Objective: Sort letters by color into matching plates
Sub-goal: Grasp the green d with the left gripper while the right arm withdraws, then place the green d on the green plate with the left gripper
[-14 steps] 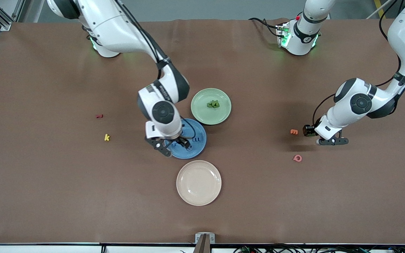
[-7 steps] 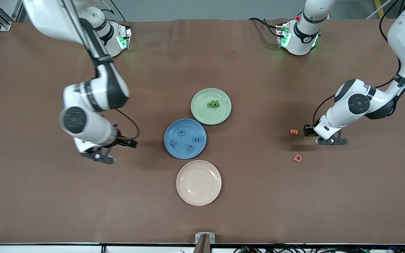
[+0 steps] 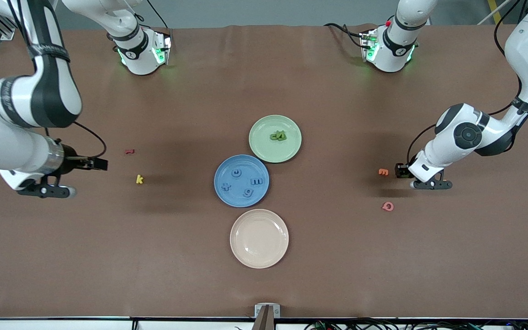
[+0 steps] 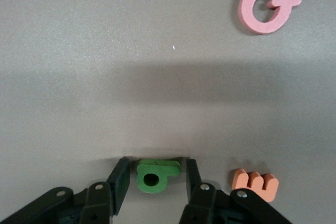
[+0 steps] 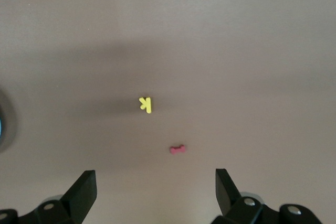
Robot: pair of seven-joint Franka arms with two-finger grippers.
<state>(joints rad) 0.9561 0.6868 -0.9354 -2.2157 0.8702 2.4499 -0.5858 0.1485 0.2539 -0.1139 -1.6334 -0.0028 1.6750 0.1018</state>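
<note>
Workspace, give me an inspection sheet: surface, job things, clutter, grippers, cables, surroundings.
Surface: brown table.
Job things: four blue letters in blue plate; green letters in green plate; one green letter on the table.
Clutter: cream plate; yellow, red, orange, pink letters.
Grippers: left gripper around the green letter; right gripper open, empty.
Cables: along the table's edge.
Surroundings: grey floor, metal frame.

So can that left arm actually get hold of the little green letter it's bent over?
Probably yes. The left tool already has the green letter between its open fingers on the bare table; the orange letter beside it lies outside them.
</note>
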